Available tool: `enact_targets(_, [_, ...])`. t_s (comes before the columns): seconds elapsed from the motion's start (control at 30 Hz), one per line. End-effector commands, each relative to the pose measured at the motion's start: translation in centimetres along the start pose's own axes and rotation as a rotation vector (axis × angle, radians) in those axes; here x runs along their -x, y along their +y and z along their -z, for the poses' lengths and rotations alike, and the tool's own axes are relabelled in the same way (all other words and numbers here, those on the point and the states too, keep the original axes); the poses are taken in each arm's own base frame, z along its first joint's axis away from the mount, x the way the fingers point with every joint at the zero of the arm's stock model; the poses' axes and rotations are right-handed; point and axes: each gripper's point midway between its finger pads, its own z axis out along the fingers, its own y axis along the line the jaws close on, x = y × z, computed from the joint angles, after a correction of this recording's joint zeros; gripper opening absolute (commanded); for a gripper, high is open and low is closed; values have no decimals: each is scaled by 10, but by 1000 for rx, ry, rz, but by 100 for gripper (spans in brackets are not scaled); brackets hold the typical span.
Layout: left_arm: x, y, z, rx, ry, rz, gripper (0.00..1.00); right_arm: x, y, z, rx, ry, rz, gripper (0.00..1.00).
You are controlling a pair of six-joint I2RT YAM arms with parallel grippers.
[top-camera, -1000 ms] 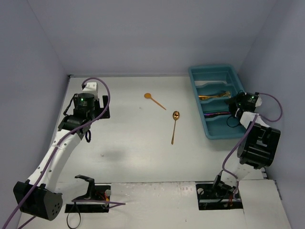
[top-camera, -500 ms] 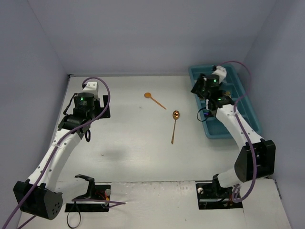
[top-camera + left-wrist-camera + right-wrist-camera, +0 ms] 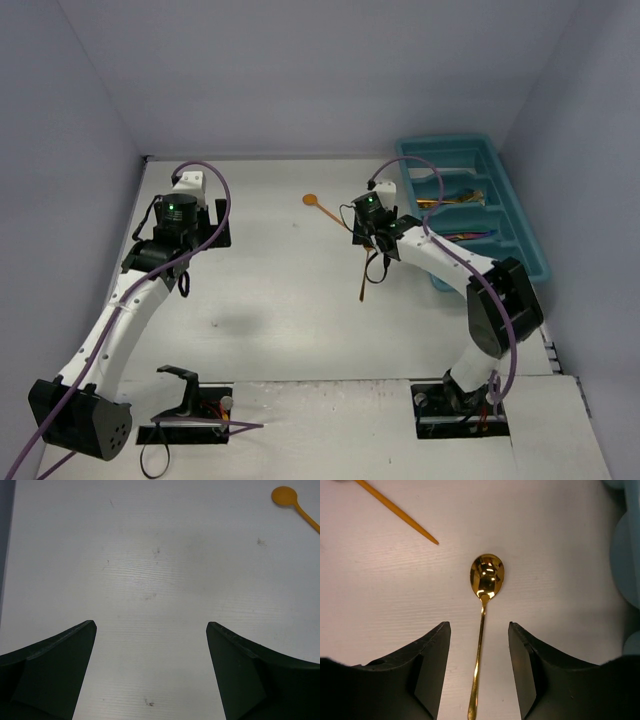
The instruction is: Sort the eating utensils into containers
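A gold spoon (image 3: 487, 575) lies on the white table, its bowl pointing away from me. My right gripper (image 3: 479, 626) is open and low over it, one finger on each side of the thin handle with a gap on both sides. From above, the right gripper (image 3: 368, 243) covers the bowl and the gold spoon's handle (image 3: 363, 285) sticks out below. An orange spoon (image 3: 312, 201) lies a little to the left. The teal tray (image 3: 415, 160) stands at the right and holds gold utensils (image 3: 450, 201) and a purple one (image 3: 468, 237). My left gripper (image 3: 150, 625) is open over bare table.
The orange spoon's handle (image 3: 395, 512) lies just ahead and left of the right jaws; its bowl (image 3: 285, 495) shows far right in the left wrist view. The tray's edge (image 3: 632, 555) is close on the right. Grey walls close in the table.
The right arm has swung from over the tray leftward to above the gold spoon. The left arm has not moved.
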Motion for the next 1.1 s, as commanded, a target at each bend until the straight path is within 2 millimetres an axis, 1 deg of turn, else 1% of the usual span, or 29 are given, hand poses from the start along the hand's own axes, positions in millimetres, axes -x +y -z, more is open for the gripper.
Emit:
enact_targets(0.0, [28,-3,6,-17,-84,18,91,-21,-5,-17,-60,42,-28,45])
enact_targets(0.23, [28,-2,7,-17,-83,18,91,-49,-3,-38,-75,115,-29,34])
enact_targets(0.33, [29,-2,8,-14,-87,18,91,-61,0,-44,-67,141,-39,32])
enact_targets(0.57, [28,-1,8,-14,-87,14,91,-75,4,-53,-54,163,-62,25])
enact_targets(0.67, [29,-1,8,-14,-86,14,91,-81,1,-57,-66,173,-62,24])
enact_targets(0.73, [29,-1,9,-13,-89,15,91,-82,1,-58,-68,173,-62,22])
enact_targets(0.77, [30,-1,9,-13,-90,16,91,-83,1,-59,-70,174,-58,19])
enact_targets(0.8, [30,-1,10,-14,-92,16,91,-83,0,-59,-71,175,-53,16])
enact_targets(0.9, [29,-1,9,-13,-89,15,91,-81,1,-59,-70,169,-44,2])
enact_targets(1.0, [29,-1,9,-14,-89,15,91,-73,10,-57,-32,164,-51,0])
enact_targets(1.07, [29,-2,9,-19,-88,15,91,-61,21,-50,15,151,-69,0])
